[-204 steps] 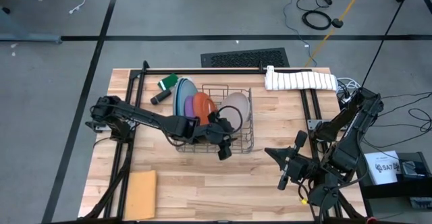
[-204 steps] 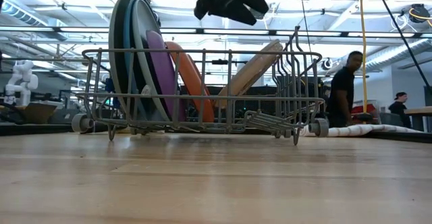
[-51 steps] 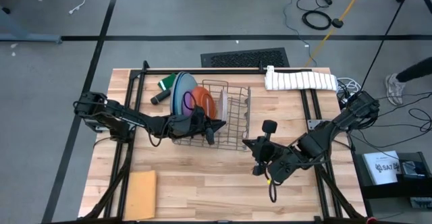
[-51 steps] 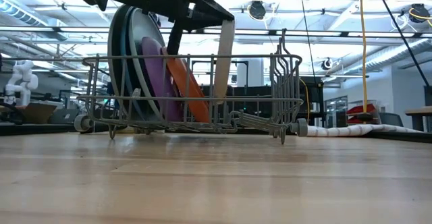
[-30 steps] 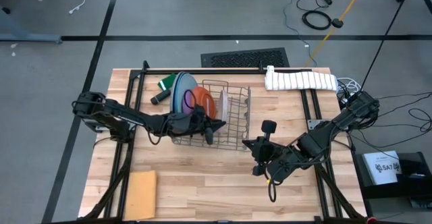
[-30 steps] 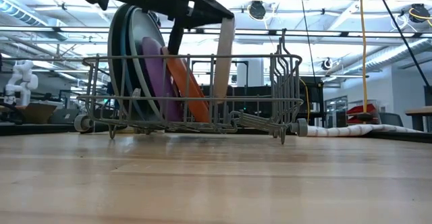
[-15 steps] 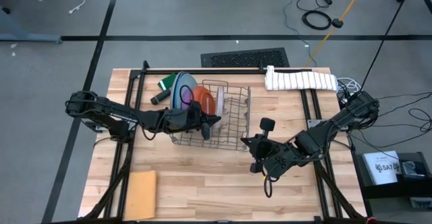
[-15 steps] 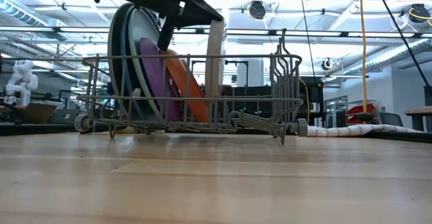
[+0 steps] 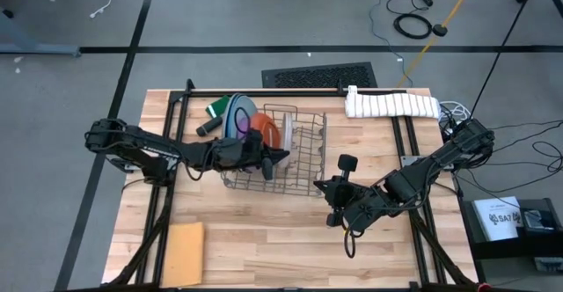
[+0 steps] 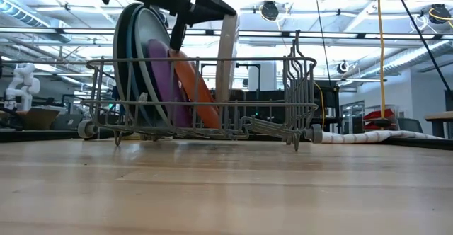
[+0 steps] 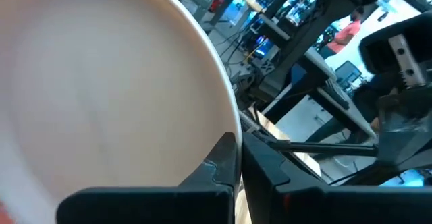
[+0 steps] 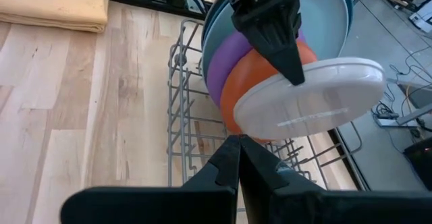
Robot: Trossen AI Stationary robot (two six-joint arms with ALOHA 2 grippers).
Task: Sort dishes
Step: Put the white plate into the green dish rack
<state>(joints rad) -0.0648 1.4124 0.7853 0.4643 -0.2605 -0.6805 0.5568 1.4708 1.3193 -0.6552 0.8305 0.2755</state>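
Observation:
The wire rack [image 9: 303,164] stands mid-table. At its left end the large plates [image 10: 131,58] stand on edge, then the purple plate [image 10: 164,79] and the orange plate [image 10: 199,90], each leaning on the one before. My left gripper [image 9: 271,158] is shut on the light grey plate [image 12: 310,99], which stands on edge just right of the orange one. My right gripper [image 9: 327,191] is shut and empty, in the air by the rack's near right corner. My left gripper pinches the light grey plate's upper rim [image 12: 302,84] between its two fingers [image 12: 283,48]. The fingers come from the table's left, slanting down over the other plates. The plate stands almost upright, its lower edge [image 10: 221,118] down among the rack's wires.
A rolled white towel [image 9: 391,105] lies at the far right. A tan sheet [image 9: 183,241] lies near the front left corner. A green thing [image 9: 218,107] and a dark thing [image 9: 207,127] lie beside the rack's far left. Black frame rails [image 9: 264,91] run along the table's edges.
My left gripper has drawn a little toward the table's left with the light grey plate. The plate's top has tipped from leaning right to almost upright, closer to the orange plate, while its lower edge has stayed in the rack. My right gripper has crept slightly left.

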